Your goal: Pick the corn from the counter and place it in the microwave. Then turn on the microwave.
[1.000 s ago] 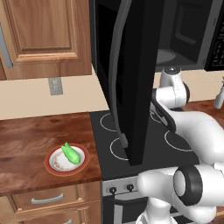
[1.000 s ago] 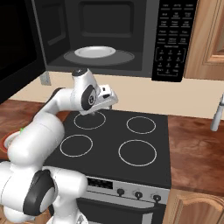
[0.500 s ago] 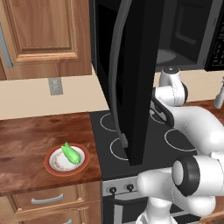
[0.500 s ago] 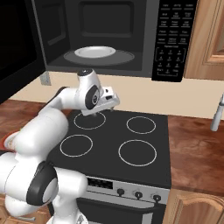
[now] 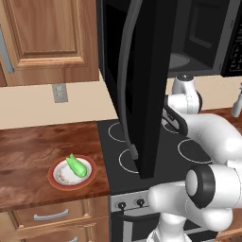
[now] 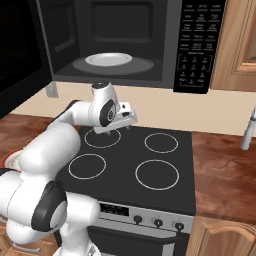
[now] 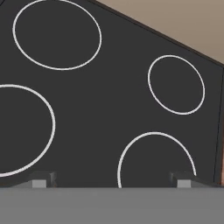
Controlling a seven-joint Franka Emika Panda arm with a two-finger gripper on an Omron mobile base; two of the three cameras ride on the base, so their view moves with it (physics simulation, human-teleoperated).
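The green corn (image 5: pixel 77 165) lies on a white red-rimmed plate (image 5: pixel 59 180) on the reddish-brown counter (image 5: pixel 28 151), left of the stove. The black microwave (image 6: pixel 150 30) hangs above the stove with its door (image 5: pixel 144 85) swung wide open, and a white plate (image 6: pixel 108 59) shows inside. My gripper (image 6: pixel 118 130) hovers over the back-left burner, pointing down, far right of the corn. In the hand view my gripper (image 7: pixel 113 179) is open with nothing between its fingertips (image 7: pixel 41 178), and the stovetop lies below.
The black stovetop (image 6: pixel 130 165) with white ring burners lies under the hand. The open door stands between the arm and the corn. A grey bottle (image 6: pixel 248 129) stands at the back right. The button panel (image 6: pixel 196 45) is to the right of the cavity. Light drawers (image 5: pixel 47 215) sit below the counter.
The hand has shifted slightly right and down over the back of the stovetop. The jaws stay open. The corn and the microwave door have not moved.
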